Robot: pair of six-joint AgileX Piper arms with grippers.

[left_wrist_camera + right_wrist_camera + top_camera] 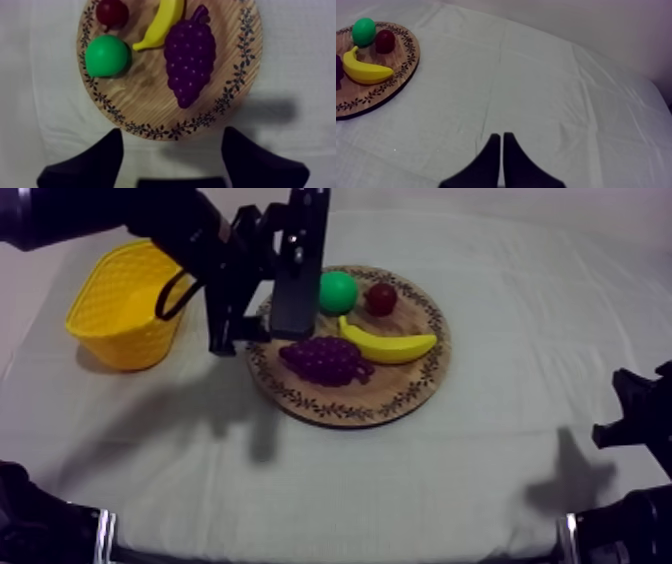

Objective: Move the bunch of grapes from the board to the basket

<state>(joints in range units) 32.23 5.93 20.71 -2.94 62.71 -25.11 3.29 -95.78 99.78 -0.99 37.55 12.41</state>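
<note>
Grey-white cloth covers the bench, lying bare under the left tool, whose two black fingers stand wide apart with nothing between them. It hovers at the near rim of the board, pointing across it.

Just ahead of the tool lie the grapes, flat on the wood, off its centre line toward the finger away from the pear. The bunch lies lengthwise along the tool's reach, with the narrow tip nearest and the stem farthest. The banana lies close beside the stem end; whether they touch I cannot tell. The small red fruit sits farthest out, beyond the pear.

The grapes look like a moulded toy, so probably light and stiff, with a knobbly skin that gives the fingers some bite but rounded sides that could slip out under a shallow pinch. The broad middle looks the best place to hold, one finger on each flank. The stem seems too thin, and the banana crowds that end.

Behind the left tool, off the board, stands the basket, open side up.

Well away, the right tool rests over bare cloth, its fingers pressed together on nothing.
</note>
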